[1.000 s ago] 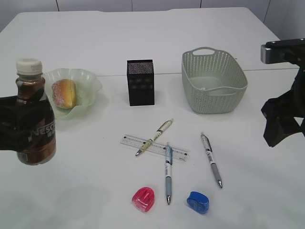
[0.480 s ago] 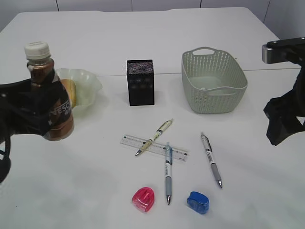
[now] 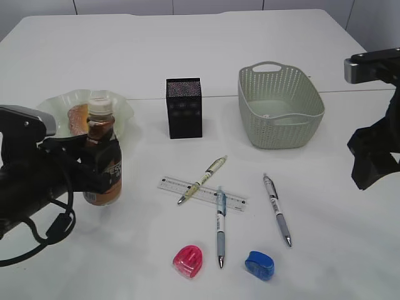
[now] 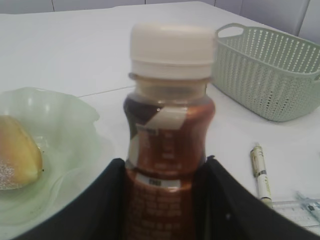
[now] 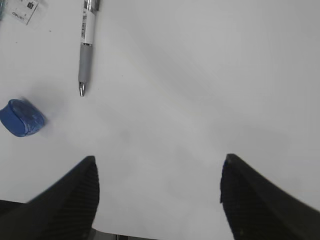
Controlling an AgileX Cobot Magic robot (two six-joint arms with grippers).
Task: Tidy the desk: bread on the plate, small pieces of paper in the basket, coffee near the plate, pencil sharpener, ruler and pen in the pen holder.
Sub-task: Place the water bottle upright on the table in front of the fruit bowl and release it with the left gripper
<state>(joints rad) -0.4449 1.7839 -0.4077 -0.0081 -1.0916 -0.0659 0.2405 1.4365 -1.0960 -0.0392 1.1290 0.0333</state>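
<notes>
Now we see our left gripper clamped around the lower body of the coffee, its dark fingers pressed to both sides of the brown label while the bottle is held upright with its white cap on top. It is still in the air in front of the plate, where the bread already lies, partly hidden behind the bottle. Our right gripper hangs with its jaws spread wide and nothing between them, over bare desk at the right side. Below it, in the wrist view, we find the blue pencil sharpener and the tip of a pen. Toward the middle, the ruler lies flat with a cream pen crossing it and a blue pen overlapping its right part. Near the front edge we also see a pink pencil sharpener. Behind these stand the pen holder and, well to its right, the basket.
</notes>
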